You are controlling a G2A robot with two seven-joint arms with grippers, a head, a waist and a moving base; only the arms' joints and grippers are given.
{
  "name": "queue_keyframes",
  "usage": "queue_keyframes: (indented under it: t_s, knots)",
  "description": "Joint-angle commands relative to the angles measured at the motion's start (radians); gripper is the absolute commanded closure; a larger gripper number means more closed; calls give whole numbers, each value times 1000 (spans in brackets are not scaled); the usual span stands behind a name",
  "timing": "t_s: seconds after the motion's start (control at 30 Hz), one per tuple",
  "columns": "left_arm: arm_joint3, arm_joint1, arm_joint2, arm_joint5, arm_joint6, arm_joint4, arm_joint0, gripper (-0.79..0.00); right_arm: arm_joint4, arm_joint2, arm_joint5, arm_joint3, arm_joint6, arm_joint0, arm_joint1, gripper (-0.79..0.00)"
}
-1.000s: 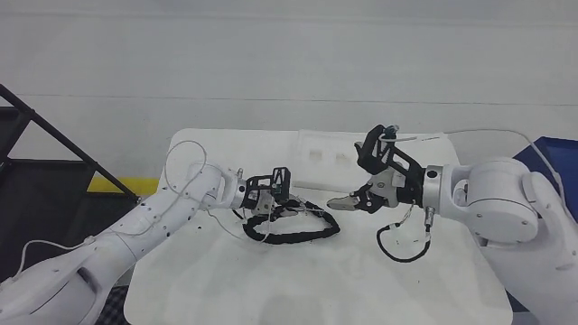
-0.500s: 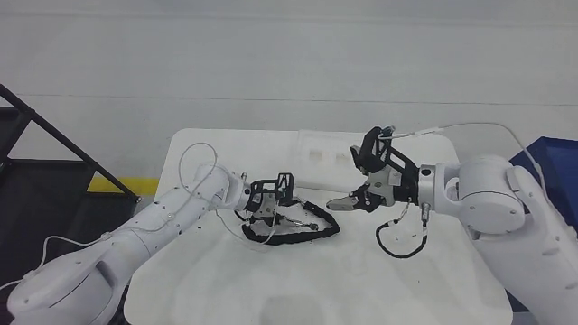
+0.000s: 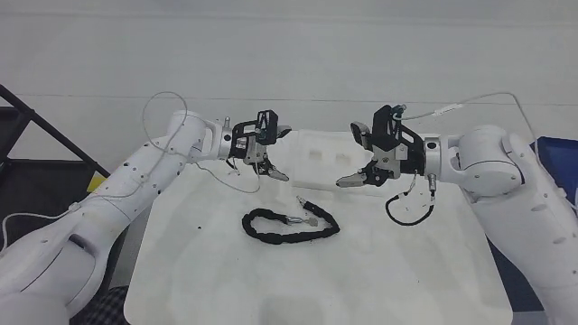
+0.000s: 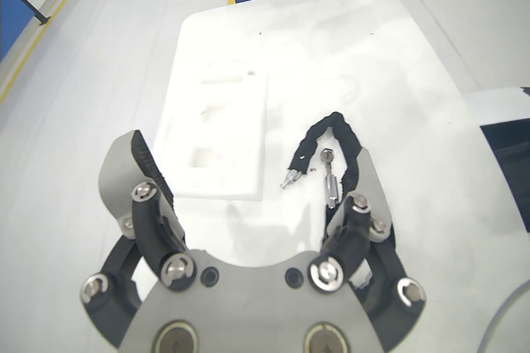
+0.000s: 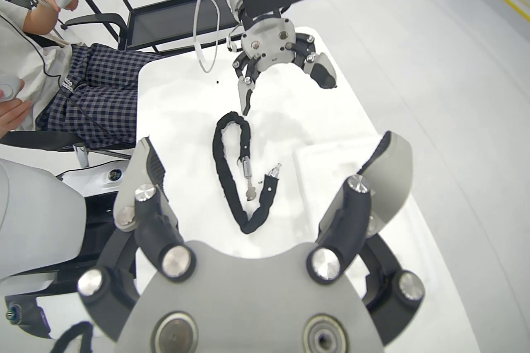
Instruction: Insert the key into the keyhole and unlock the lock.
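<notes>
We see our left gripper (image 3: 268, 164) and right gripper (image 3: 354, 155) up over the far part of the table (image 3: 379, 280), jaws spread wide, holding nothing. The black chain lock (image 3: 271, 230) lies nearer, between them, with the key (image 4: 327, 154) in its metal end.

black lock (image 4: 335, 121), white table (image 4: 372, 61)

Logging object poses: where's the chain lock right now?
Top view: the chain lock lies on the table, slightly left of centre, just robot-side of the white foam tray.

The right tool (image 5: 268, 145), fingers spread, faces the chain lock (image 5: 227, 181).
</notes>
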Motion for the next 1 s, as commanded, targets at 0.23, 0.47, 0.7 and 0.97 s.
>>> queue_keyframes:
  t_s: [0.23,0.47,0.7,0.97]
  knots:
    - [22,29,127,0,-47,-265,-212,-785,-3,-47,-123,245,-59,173,-23,-785]
    - [44,38,266,0,-131,-577,-353,-785,14,-48,-163,358,-65,265,-26,-785]
    - [56,30,310,0,-166,-703,-399,-785,55,-29,-188,415,-40,313,-15,-785]
    - [56,30,310,0,-166,-703,-399,-785,55,-29,-188,415,-40,313,-15,-785]
